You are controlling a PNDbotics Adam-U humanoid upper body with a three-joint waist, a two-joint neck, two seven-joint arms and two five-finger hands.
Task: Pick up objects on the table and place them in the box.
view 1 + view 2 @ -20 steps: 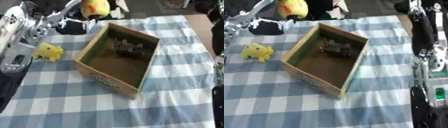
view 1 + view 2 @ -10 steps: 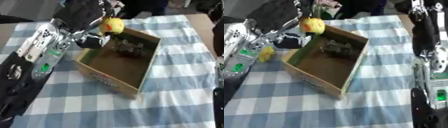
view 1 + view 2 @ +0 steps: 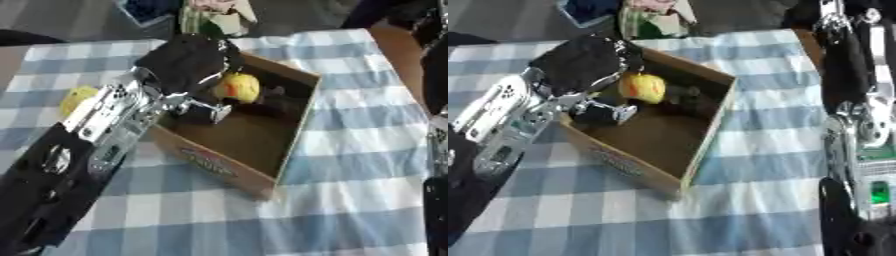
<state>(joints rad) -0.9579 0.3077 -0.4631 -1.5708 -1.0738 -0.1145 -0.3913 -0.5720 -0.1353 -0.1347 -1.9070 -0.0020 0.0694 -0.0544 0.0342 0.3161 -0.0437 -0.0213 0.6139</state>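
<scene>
My left hand (image 3: pixel 187 61) reaches in from the left over the far left corner of the open cardboard box (image 3: pixel 229 168). Its fingers are curled round a round yellow toy (image 3: pixel 236 87) with an orange patch, held just inside the box's opening. A small dark object (image 3: pixel 282 99) lies on the box floor beside the toy. A second yellow toy (image 3: pixel 76 96) sits on the checked cloth left of the box, partly hidden by my left forearm. My right arm (image 3: pixel 857 125) runs down the right edge of the right eye view; I cannot make out its hand.
The box stands askew on a blue and white checked tablecloth (image 3: pixel 350 165). Beyond the table's far edge are a green and white object (image 3: pixel 651 17) and a dark blue one (image 3: pixel 588 9). Bare cloth lies in front of and right of the box.
My left hand has carried the yellow toy from above the box's far rim down into the opening. The whole picture has not shifted.
</scene>
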